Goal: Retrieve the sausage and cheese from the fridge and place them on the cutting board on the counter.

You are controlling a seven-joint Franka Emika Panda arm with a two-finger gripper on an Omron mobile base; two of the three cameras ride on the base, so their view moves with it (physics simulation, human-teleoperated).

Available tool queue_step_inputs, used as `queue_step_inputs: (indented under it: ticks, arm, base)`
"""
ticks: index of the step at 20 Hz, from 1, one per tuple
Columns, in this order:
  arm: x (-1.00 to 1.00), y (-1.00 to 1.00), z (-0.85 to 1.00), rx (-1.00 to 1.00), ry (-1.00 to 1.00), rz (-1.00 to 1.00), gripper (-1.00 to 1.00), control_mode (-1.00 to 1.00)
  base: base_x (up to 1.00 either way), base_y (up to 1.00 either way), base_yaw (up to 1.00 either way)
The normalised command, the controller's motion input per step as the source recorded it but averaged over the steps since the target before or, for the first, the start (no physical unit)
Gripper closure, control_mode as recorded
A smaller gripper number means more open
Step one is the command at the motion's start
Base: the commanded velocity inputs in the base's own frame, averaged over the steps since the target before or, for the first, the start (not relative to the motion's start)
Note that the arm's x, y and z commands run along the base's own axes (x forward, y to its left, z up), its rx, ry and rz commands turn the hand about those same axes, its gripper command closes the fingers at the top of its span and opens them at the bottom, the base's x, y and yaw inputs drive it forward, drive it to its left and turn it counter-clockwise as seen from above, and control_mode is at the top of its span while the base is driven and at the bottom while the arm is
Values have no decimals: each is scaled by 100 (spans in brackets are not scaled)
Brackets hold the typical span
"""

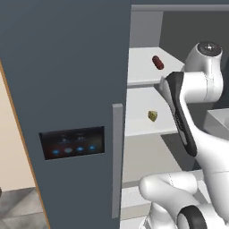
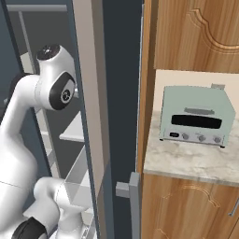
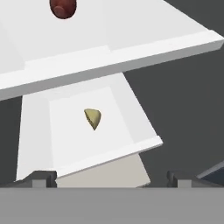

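The fridge [image 1: 67,89] stands with one door open, its pale shelves exposed to the arm, which reaches in from the right of the left base view. The sausage [image 1: 157,62] lies on an upper shelf and the cheese [image 1: 153,116] sits alone on the shelf below it — both well back from the shelf lips, so a grasp will likely need the hand to travel in over the shelf edge. In the hand view the gripper [image 3: 111,178] faces the shelves with its jaws spread as wide as they go and nothing between them; the cheese [image 3: 92,118] lies near the middle of that view and the sausage [image 3: 63,8] at the top edge, which suggests the cheese is the nearer target. On the counter [image 2: 186,161] beside the fridge stands a toaster oven [image 2: 196,115].
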Motion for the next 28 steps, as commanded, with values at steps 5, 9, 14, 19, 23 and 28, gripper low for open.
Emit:
queue_step_inputs:
  ticks: [5, 9, 14, 19, 23, 28]
  arm:
    - [0, 0, -50, 4, 3, 0, -100, -100]
    - [0, 14, -36, 0, 6, 0, -100, -100]
    - [0, 19, -33, 0, 12, -2, -100, -100]
    - [1, 7, -33, -2, 17, 0, -100, -100]
    - [38, 6, -31, 0, 13, 0, -100, -100]
    - [62, 0, -38, 0, 3, 0, -100, -100]
  base:
    - [0, 0, 0]
    - [0, 0, 0]
    - [0, 0, 0]
    - [0, 0, 0]
    - [0, 0, 0]
    - [0, 0, 0]
